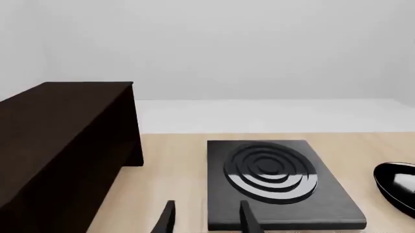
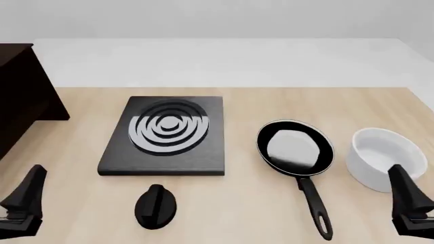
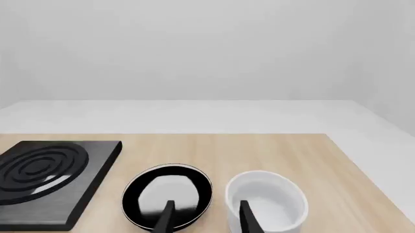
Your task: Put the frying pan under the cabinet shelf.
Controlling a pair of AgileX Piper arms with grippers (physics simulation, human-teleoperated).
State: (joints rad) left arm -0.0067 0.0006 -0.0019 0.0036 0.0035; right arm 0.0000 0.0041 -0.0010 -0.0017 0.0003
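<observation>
The frying pan (image 2: pixel 296 147) sits beside the white bowl (image 2: pixel 384 157).

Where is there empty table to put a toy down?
Bare wood lies between the cabinet shelf and square plate, and behind the frying pan. It is crowded between pan and white bowl.

no readable text, labels, brands, numbers, or signs anywhere
</observation>
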